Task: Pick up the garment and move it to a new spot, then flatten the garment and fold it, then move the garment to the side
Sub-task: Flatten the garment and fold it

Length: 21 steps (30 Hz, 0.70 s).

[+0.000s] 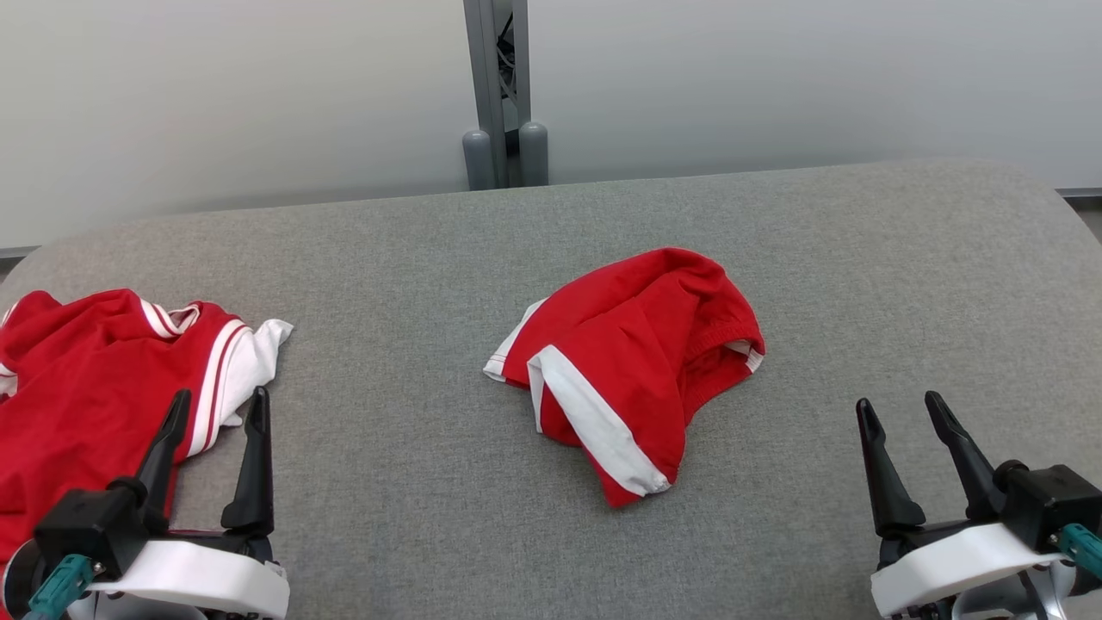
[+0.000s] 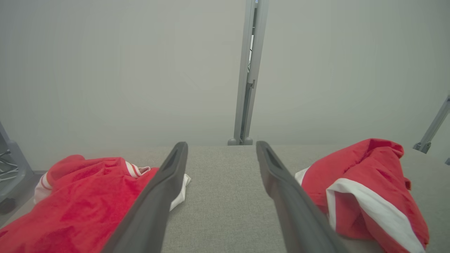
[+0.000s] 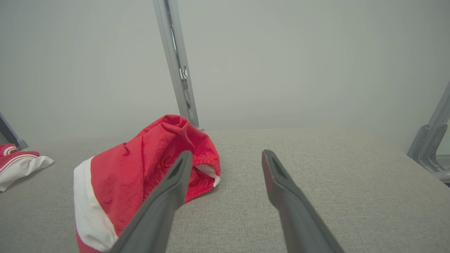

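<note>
The garment point(image 1: 637, 362) is a crumpled pair of red shorts with white side stripes, lying in a heap near the middle of the grey padded table point(image 1: 405, 448). My left gripper point(image 1: 220, 396) hovers open at the lower left, well to the left of the garment, with nothing between its fingers. My right gripper point(image 1: 899, 403) stands open at the lower right, a little to the right of and nearer than the garment. The left wrist view has the garment point(image 2: 362, 168) right of the open left gripper point(image 2: 221, 144). The right wrist view has the garment point(image 3: 140, 165) left of the open right gripper point(image 3: 227, 153).
A second red garment with white stripes point(image 1: 77, 379) lies spread at the table's left edge, partly under my left gripper's fingers. A grey metal post point(image 1: 504, 95) stands behind the table's far edge against a pale wall. Bare grey surface lies between the two garments.
</note>
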Motion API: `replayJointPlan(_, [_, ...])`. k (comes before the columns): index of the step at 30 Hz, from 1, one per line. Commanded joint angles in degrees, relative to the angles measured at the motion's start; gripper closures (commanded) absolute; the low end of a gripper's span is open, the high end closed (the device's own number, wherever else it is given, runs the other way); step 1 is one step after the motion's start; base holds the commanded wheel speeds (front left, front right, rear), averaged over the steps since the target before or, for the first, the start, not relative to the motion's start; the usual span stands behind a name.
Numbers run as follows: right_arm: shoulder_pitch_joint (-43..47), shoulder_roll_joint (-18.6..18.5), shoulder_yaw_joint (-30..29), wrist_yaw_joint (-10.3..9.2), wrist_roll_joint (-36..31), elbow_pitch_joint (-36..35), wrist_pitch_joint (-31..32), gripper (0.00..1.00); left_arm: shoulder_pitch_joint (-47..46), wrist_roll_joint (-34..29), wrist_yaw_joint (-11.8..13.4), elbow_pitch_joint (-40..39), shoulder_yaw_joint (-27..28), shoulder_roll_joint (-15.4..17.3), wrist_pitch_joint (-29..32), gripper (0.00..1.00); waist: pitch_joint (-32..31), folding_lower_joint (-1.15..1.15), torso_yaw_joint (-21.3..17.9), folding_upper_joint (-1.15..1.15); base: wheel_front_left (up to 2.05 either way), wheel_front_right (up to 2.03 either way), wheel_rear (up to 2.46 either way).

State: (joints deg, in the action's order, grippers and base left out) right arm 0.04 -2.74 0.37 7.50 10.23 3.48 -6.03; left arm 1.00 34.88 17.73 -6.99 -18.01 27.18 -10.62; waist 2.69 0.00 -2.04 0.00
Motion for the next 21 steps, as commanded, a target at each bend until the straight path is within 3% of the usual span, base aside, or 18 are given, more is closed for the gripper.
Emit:
replayJointPlan(1, [0.4,-0.3,-0.1,-0.02,0.0,-0.4,0.1,0.0,-0.5,-0.2,0.3,-0.3,-0.1,0.1,0.0,0.0,0.0,0.0,0.1,0.0,0.0,0.0,0.0])
replayJointPlan(8, [0.1,-0.3,4.4,-0.02,-0.5,1.8,5.4,0.0,-2.1,-0.7,0.0,-0.5,-1.3,-0.5,0.5,0.0,1.0,0.0,2.8,0.0,0.0,0.0,0.0])
replayJointPlan(14, [-1.9,-0.3,11.8,-0.02,1.7,7.3,9.9,0.0,-3.4,-0.3,-0.6,0.4,-2.0,-1.2,0.5,0.0,2.5,0.0,5.6,0.0,0.0,0.0,0.0])
replayJointPlan(21, [-5.7,-0.3,15.2,-0.02,5.0,15.4,8.3,0.0,-5.2,0.2,-1.8,2.2,-2.6,-1.6,0.2,0.0,4.0,0.0,8.3,0.0,0.0,0.0,0.0])
